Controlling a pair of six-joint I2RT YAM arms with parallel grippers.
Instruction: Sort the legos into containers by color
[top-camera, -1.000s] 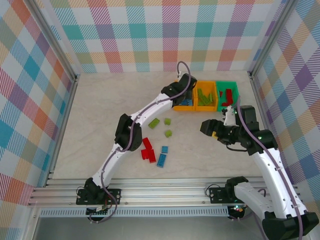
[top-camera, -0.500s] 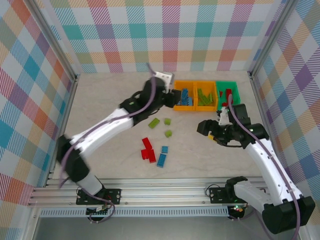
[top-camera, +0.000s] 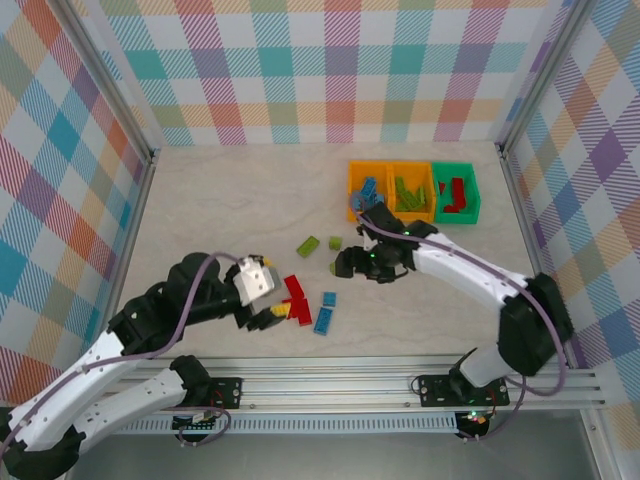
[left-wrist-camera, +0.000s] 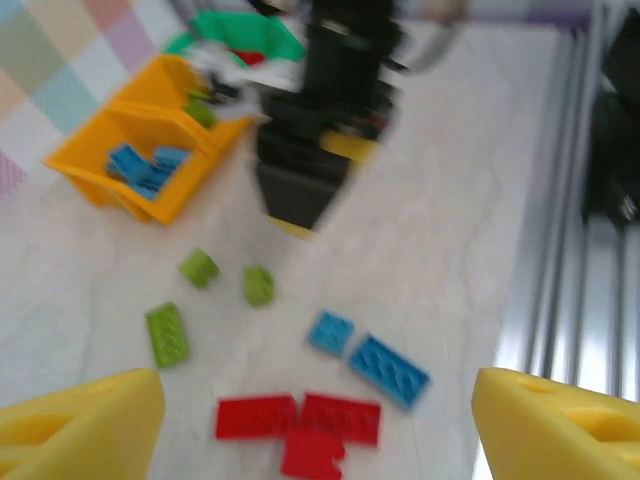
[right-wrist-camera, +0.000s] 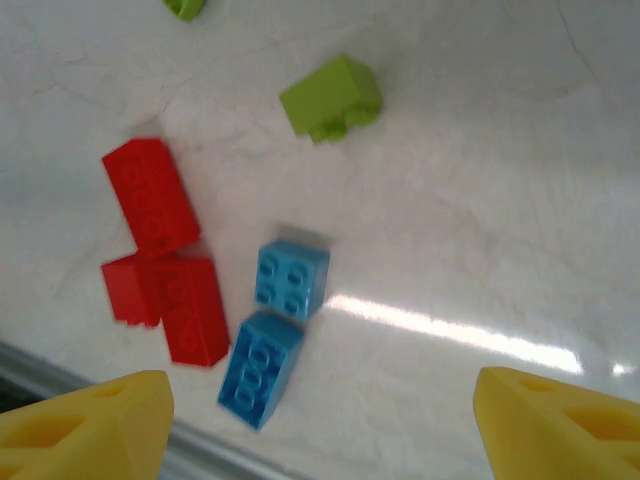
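The left gripper (left-wrist-camera: 322, 425) gapes wide and empty over the red legos (left-wrist-camera: 300, 418) on the table (top-camera: 220, 200); the right gripper (right-wrist-camera: 322, 425), equally spread, hangs above two blue legos (right-wrist-camera: 290, 278), seemingly just beside a green lego (right-wrist-camera: 332, 95). Farther back, the containers (top-camera: 391, 190) sit in a row holding blue, green and red bricks

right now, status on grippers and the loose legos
Both open, empty: left gripper, right gripper. Eight legos loose on table: three red, two blue, three lime. Grippers crowd the same pile.
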